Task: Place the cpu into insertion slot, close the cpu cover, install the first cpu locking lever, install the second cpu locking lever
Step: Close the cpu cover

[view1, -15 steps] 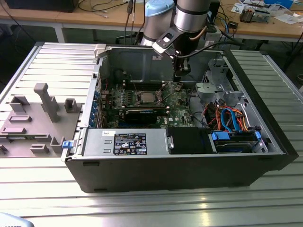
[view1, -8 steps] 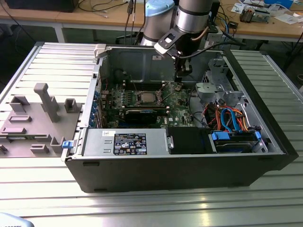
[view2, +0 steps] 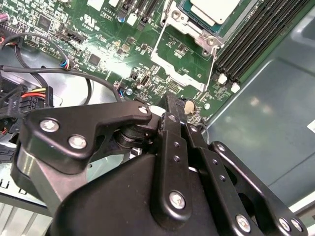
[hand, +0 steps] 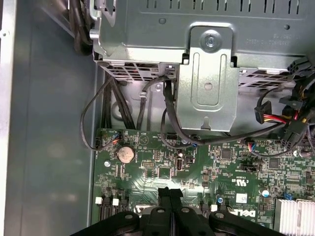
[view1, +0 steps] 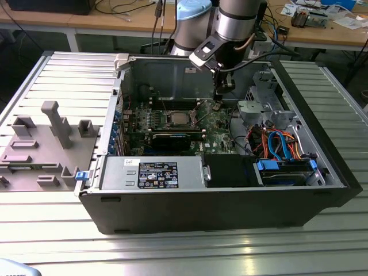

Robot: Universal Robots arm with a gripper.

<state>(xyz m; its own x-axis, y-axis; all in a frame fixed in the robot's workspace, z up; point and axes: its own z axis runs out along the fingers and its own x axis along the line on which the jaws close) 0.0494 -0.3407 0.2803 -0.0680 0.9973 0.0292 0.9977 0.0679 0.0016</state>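
At the exterior view's left, a grey fixture tray (view1: 34, 158) lies on the ribbed table (view1: 172, 253) beside the open computer case (view1: 201, 210). Inside it the cpu (view1: 175, 119) (view2: 214, 9) sits in the insertion slot (view2: 193, 27), silver top up. In the second wrist view the cpu cover (view2: 175, 73) lies open beside it. Further right the arm reaches steeply down. Its gripper (view1: 223, 92) (view2: 177, 105) (hand: 170, 191) hovers just above the green board, jaws closed together on nothing.

Robotics lab or workshop, by my read. Open computer case (view1: 213, 201) lies on ribbed aluminium table (view1: 172, 253) beneath my arm. Beside case, at exterior view's left: grey moulded fixture block (view1: 40, 149). Behind case: wooden workbenches (view1: 52, 20) strewn with cables (view1: 123, 7), small clutter.
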